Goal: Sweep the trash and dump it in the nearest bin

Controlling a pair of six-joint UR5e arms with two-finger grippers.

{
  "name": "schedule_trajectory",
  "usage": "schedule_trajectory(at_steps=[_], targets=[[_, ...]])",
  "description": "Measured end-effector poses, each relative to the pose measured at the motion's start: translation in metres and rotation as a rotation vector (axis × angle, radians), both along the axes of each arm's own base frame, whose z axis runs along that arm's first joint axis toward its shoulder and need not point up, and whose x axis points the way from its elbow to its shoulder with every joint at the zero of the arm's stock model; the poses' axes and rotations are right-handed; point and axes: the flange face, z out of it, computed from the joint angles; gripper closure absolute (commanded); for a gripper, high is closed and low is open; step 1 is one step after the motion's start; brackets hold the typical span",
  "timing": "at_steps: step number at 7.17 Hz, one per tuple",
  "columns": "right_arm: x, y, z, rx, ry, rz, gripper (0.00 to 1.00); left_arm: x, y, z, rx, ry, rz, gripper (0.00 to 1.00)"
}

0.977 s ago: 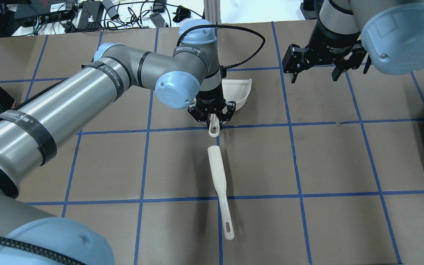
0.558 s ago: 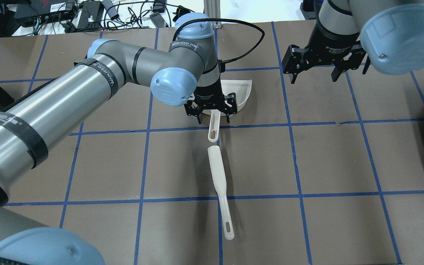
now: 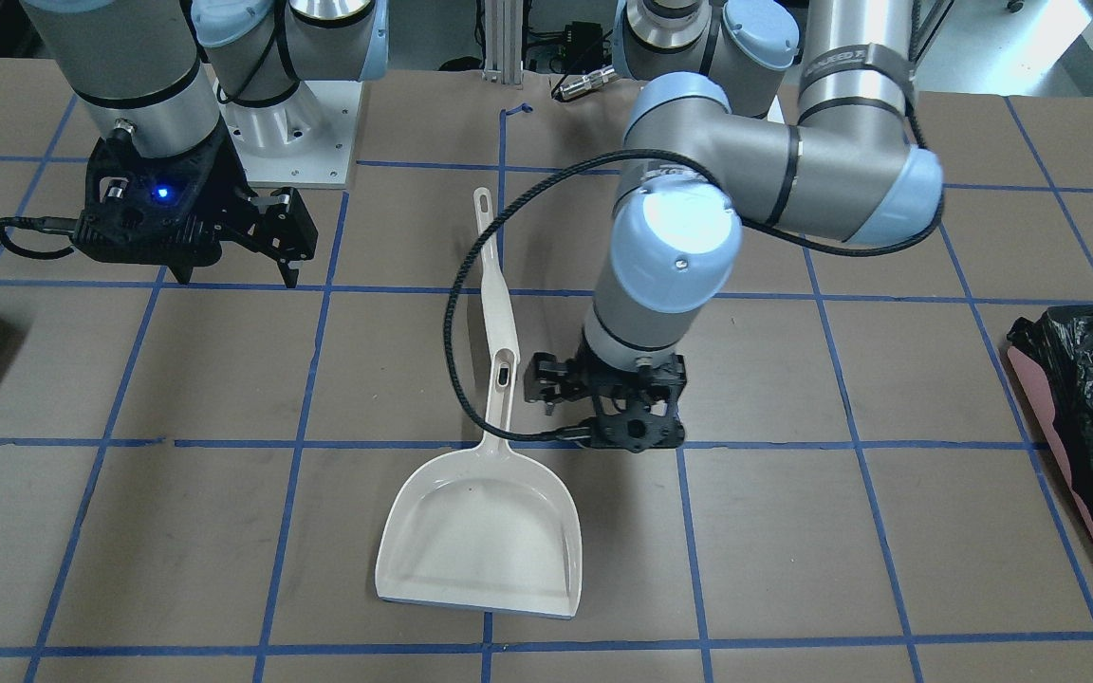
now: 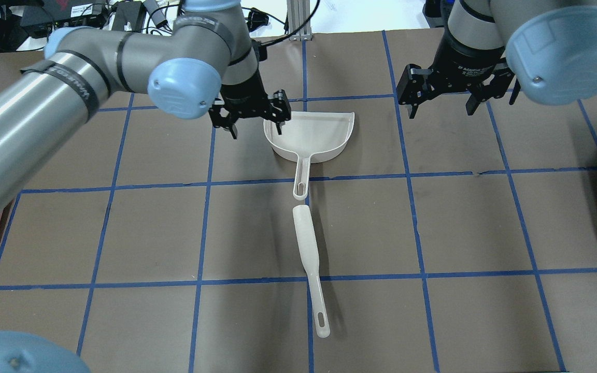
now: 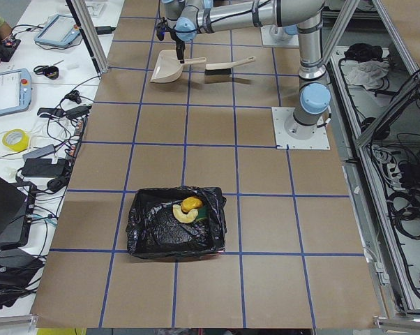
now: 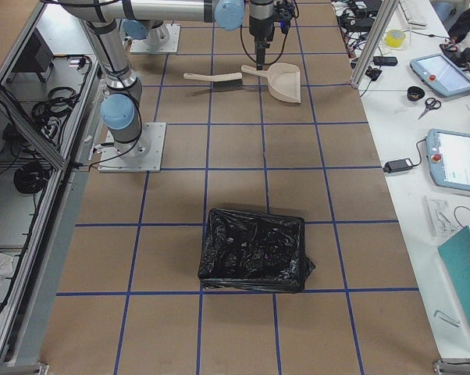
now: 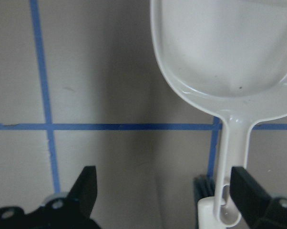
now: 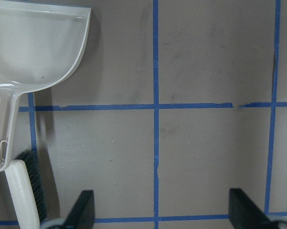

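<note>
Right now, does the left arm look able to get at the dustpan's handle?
Probably yes. The left gripper hangs open just beside the dustpan, and nothing lies between its fingers and the handle. The brush lies beyond the handle's end, not across it.

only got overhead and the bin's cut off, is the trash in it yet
observer: yes, exterior left shows the trash lying in the bin.
operator: any in the other bin
observer: exterior right shows no trash in the other bin.
operator: left gripper holding anything
observer: no, the left wrist view shows the left gripper open and empty.
</note>
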Motion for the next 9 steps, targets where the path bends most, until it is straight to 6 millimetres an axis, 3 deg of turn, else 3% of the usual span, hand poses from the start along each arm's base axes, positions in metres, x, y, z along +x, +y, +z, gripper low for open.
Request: schedule_trajectory(at_steps=[2, 4, 5, 6, 9], targets=[[0.0, 0.0, 0.0, 0.0, 0.001, 0.001, 0.0, 0.082, -0.01, 0.054, -0.087, -0.019, 0.02, 0.0], [0.0, 0.0, -0.001, 0.001, 0.001, 0.001, 0.0, 0.147, 0.0, 0.097, -0.15, -0.035, 0.023, 0.0], [0.0, 0.001, 0.0, -0.001, 0.001, 0.001, 0.0, 0.16, 0.011, 0.115, -0.171, -0.036, 0.015, 0.0], [0.0, 0.001, 0.002, -0.003, 0.001, 0.001, 0.0, 0.159, 0.023, 0.123, -0.176, -0.037, 0.003, 0.0], [-0.001, 0.001, 0.001, 0.0, 0.001, 0.001, 0.0, 0.147, 0.032, 0.117, -0.165, -0.036, -0.018, 0.0]])
